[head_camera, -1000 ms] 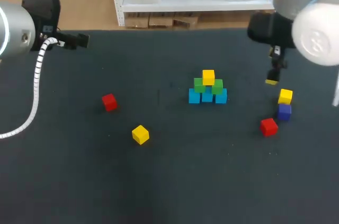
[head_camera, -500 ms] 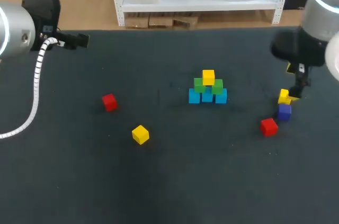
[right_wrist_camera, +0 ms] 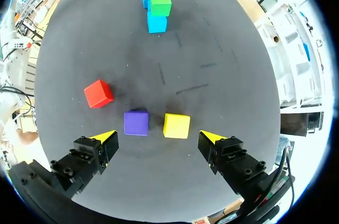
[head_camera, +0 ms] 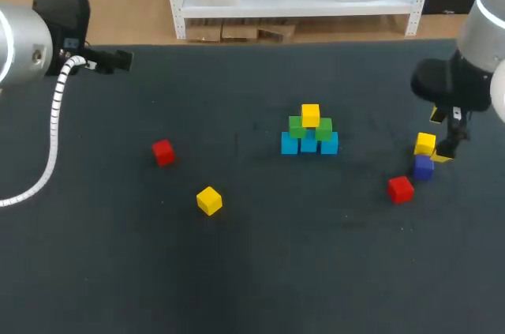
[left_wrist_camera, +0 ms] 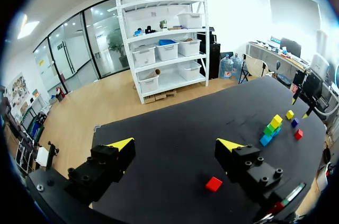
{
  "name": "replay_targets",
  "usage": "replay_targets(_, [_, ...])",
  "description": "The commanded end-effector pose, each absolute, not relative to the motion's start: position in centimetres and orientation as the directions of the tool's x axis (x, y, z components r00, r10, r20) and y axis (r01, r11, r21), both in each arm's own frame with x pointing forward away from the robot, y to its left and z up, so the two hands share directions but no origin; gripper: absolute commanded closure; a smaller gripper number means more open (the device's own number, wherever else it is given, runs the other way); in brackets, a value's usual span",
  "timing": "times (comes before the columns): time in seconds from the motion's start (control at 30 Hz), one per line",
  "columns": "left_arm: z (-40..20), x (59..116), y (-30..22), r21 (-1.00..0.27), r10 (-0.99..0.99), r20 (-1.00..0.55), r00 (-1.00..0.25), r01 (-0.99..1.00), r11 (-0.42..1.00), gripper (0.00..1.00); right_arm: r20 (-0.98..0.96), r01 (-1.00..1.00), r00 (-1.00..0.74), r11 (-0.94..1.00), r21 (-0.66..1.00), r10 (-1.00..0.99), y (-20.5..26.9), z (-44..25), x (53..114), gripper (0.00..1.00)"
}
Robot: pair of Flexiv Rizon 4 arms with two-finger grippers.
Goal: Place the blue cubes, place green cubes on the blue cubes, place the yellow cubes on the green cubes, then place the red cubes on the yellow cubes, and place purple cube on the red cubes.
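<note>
A pyramid stands mid-table: blue cubes [head_camera: 308,144] in a row, green cubes [head_camera: 297,125] on them, one yellow cube [head_camera: 310,114] on top. Loose cubes: red [head_camera: 163,152] and yellow [head_camera: 209,200] at the left; yellow [head_camera: 425,144], purple [head_camera: 424,166] and red [head_camera: 401,189] at the right. My right gripper [head_camera: 439,136] hangs open just right of that yellow and purple pair. In the right wrist view the gripper [right_wrist_camera: 158,137] is open, with the yellow cube [right_wrist_camera: 176,125] and purple cube [right_wrist_camera: 136,122] just ahead between its fingers, untouched. My left gripper [left_wrist_camera: 175,144] is open and empty, high over the table's far left.
The dark table [head_camera: 260,271] has wide bare room in front and between the pyramid and the left cubes. The left arm's white cable [head_camera: 54,125] hangs along the left side. In the left wrist view a red cube [left_wrist_camera: 214,184] lies ahead of the gripper.
My right arm has swung right and down, from behind the right-hand cubes to just beside the yellow and purple pair. The left arm and all cubes are unmoved.
</note>
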State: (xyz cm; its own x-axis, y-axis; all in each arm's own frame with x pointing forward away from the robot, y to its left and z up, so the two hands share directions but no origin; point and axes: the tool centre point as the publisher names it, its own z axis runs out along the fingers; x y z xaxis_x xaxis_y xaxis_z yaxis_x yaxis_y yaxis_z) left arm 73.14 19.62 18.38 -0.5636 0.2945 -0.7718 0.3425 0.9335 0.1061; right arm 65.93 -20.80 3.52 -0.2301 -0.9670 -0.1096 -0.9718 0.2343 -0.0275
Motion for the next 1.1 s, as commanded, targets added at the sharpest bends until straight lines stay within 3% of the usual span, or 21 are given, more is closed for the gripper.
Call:
replay_targets(0.03, [18.4, 73.3, 19.7, 0.102, 0.295, -0.772, -0.563, 0.348, 0.932, 0.00, -0.104, -0.974, -0.223, 0.227, -0.020, -0.969, -20.4, 2.7, 66.5, 0.00])
replay_targets(0.93, [18.4, 73.3, 19.7, 0.102, 0.295, -0.772, -0.563, 0.348, 0.932, 0.00, -0.108, -0.965, -0.262, 0.260, 0.033, -0.959, -20.7, -0.3, 68.4, 0.00])
replay_targets(1.03, [18.4, 73.3, 19.7, 0.102, 0.295, -0.772, -0.563, 0.348, 0.932, 0.00, -0.104, -0.965, -0.263, 0.260, 0.041, -0.959, -20.9, -0.5, 68.4, 0.25])
replay_targets(1.1, [18.4, 73.3, 19.7, 0.102, 0.295, -0.772, -0.563, 0.348, 0.932, 0.00, -0.102, -0.964, -0.266, 0.263, 0.046, -0.958, -21.0, -0.7, 68.4, 0.35])
